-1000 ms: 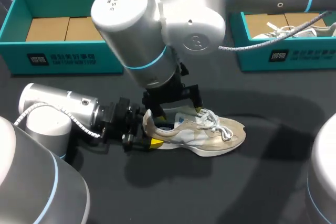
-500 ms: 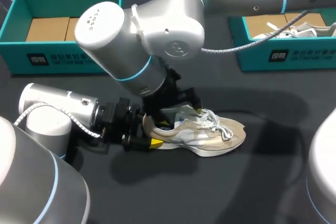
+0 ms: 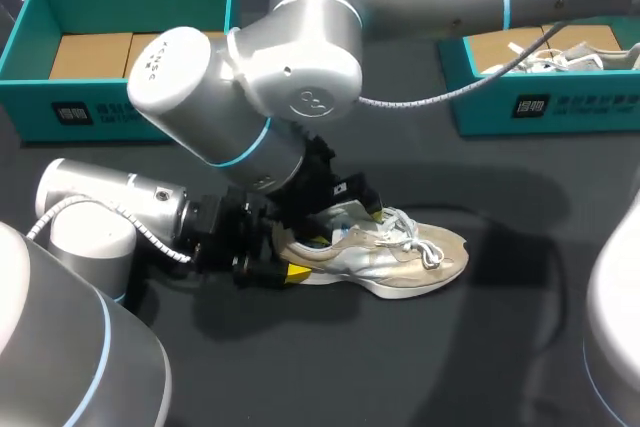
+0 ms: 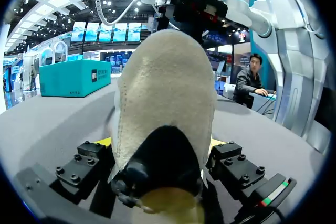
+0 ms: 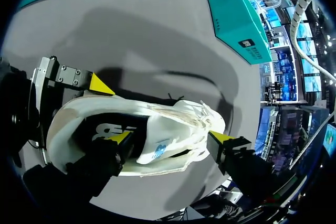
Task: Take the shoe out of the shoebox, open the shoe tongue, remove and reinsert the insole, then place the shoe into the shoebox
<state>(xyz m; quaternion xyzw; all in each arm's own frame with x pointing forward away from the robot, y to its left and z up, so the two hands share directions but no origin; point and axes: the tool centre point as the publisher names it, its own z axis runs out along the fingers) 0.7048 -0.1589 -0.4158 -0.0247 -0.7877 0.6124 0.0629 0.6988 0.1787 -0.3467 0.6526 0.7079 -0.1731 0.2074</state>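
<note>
Left gripper (image 3: 278, 265) clamped on the heel (image 4: 165, 93) of the shoe (image 3: 410, 259), which lies on its sole on the table (image 3: 450, 367) ahead of it. Right gripper (image 5: 170, 139), fingers spread, straddles the padded tongue (image 5: 164, 148) from above. Risks: the soft, napped suede-like heel may slip from the clamp, or the looped laces (image 3: 422, 239) may snag a fingertip.

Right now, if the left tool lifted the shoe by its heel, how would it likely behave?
The shoe looks light, with a soft upper and a pale sole, so it probably lifts easily. Gripped at the heel by the left tool, the toe may sag or swing. The loose laces look floppy and could snag.
</note>
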